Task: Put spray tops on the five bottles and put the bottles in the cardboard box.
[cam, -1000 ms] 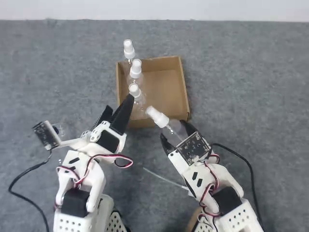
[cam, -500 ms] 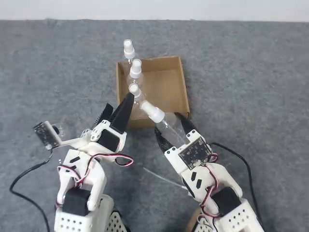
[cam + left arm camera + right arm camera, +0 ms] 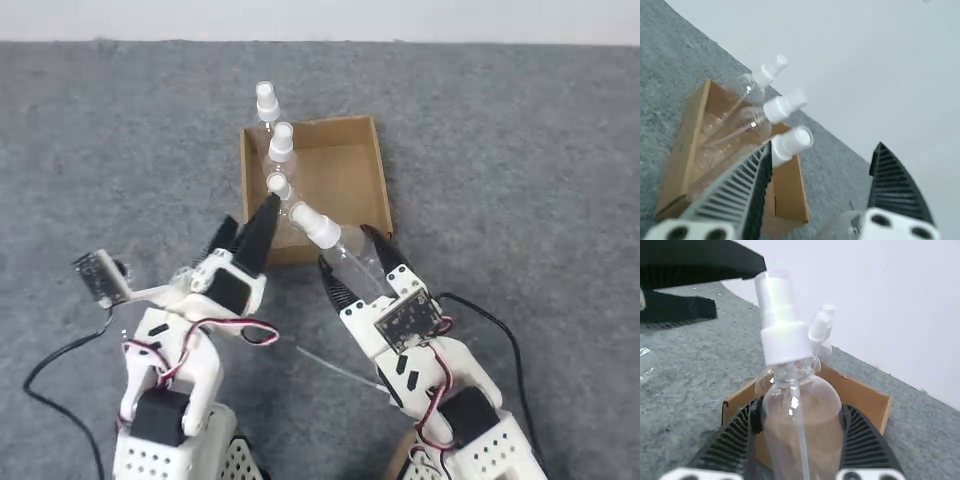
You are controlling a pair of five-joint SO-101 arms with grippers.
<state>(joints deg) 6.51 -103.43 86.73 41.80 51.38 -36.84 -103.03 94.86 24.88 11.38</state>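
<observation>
The cardboard box (image 3: 345,185) lies on the grey carpet ahead of both arms. Three clear bottles with white spray tops (image 3: 281,140) stand in a row along one of its side walls, and the left wrist view shows the same bottles (image 3: 784,107) inside the box (image 3: 684,150). My right gripper (image 3: 345,248) is shut on a fourth clear bottle (image 3: 352,262), tilted, its spray top (image 3: 313,224) over the box's near wall. The right wrist view shows this bottle (image 3: 799,407) between the jaws. My left gripper (image 3: 248,215) stands open and empty at the box's near corner.
A thin clear tube (image 3: 335,365) lies on the carpet between the two arms. A clear bottle without a top (image 3: 647,365) sits at the edge of the right wrist view, beneath the left gripper's fingers (image 3: 700,267). Open carpet surrounds the box.
My right gripper has lifted the held bottle a little, and its spray top still overhangs the near wall. The left arm has barely moved.
</observation>
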